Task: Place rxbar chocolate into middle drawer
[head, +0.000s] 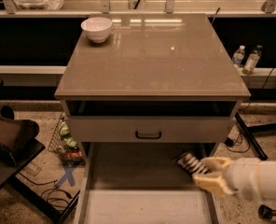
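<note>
- A broad, square, grey-beige tabletop [152, 64] fills the middle of the view. Its surface is smooth and glossy and mirrors the lamps overhead.
- The wide grey-beige middle drawer [142, 208] stands pulled out at the bottom of the view, below the tabletop. It has a pale, flat, matte floor and low, thin side walls.
- Between the two sits a flat, plain grey drawer front [105, 129], set flush and closed.
- A rounded white arm casing [264, 181], smooth like moulded plastic, reaches in from the right edge.
- The tool [201, 169] has two cream-coloured, blunt fingers. It hangs over the right rear part of the middle drawer, and its fingers are drawn narrow, clamped on the snack bar.
- A round, glossy white bowl [96, 28] rests on the tabletop's far left corner.
- The small flat snack bar [187, 161], in a black wrapper with white print, juts leftward from the fingertips. It is over the shaded back of the drawer floor, and I cannot tell whether it touches that floor.
- A small black loop handle [148, 135] is fixed at the centre of the drawer front.
</note>
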### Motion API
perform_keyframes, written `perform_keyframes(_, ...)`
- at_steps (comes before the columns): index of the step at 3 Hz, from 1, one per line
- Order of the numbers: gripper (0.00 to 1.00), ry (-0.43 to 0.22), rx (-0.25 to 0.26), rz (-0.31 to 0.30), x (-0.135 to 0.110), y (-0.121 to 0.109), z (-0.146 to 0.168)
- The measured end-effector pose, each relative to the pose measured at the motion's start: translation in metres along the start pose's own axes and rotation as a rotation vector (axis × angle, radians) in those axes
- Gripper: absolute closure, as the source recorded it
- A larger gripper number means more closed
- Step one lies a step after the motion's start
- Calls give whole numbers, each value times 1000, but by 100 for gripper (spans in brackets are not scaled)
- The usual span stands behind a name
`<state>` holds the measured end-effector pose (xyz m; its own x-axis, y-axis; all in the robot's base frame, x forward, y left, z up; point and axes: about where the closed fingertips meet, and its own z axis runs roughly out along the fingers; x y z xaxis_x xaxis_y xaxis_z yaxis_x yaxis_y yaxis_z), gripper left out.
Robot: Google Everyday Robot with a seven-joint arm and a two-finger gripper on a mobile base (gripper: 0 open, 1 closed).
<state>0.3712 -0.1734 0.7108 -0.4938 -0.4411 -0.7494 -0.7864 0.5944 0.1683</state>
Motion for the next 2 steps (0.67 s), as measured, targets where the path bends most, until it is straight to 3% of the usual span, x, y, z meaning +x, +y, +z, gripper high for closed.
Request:
perform_keyframes(1,100,-15,-171,-109,28,10,79)
perform_keyframes(2,100,-17,-301,-147,55,7,138)
